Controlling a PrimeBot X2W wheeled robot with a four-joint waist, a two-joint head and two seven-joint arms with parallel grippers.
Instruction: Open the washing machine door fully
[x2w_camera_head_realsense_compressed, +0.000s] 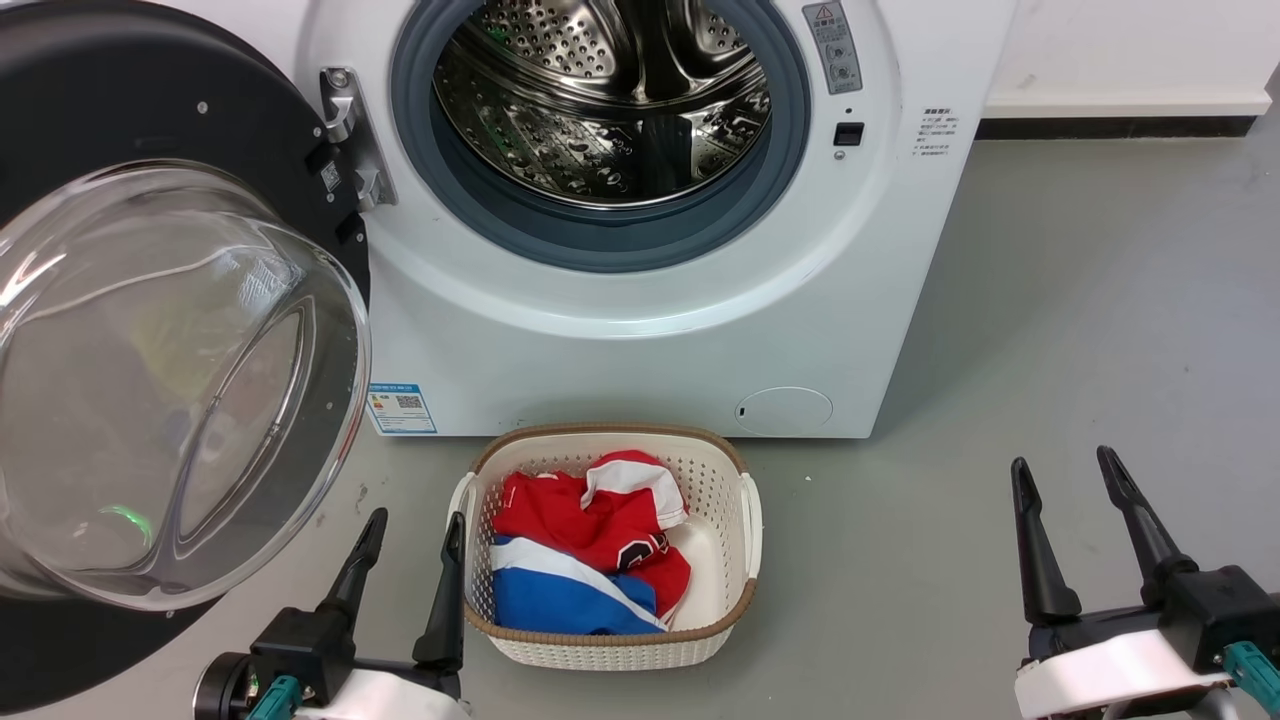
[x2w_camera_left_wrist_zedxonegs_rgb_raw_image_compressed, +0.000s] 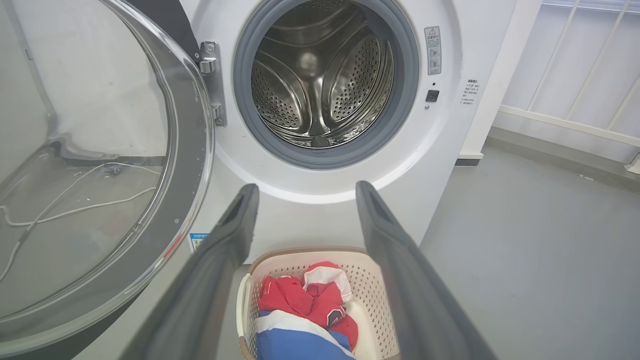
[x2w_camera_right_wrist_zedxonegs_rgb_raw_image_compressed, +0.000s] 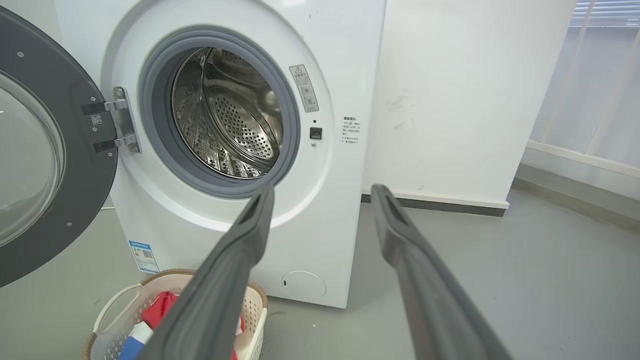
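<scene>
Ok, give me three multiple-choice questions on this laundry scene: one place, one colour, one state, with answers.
1. Where is the basket relative to the machine? A on top; B on the floor before it; C inside.
2. The clothes in it are: A green and yellow; B all black; C red, white and blue.
3. The door is: A shut; B open; C lying on the floor.
Answers: 1 B, it stands below the drum opening. 2 C, those colours show. 3 B, it hangs aside on its hinge.
</scene>
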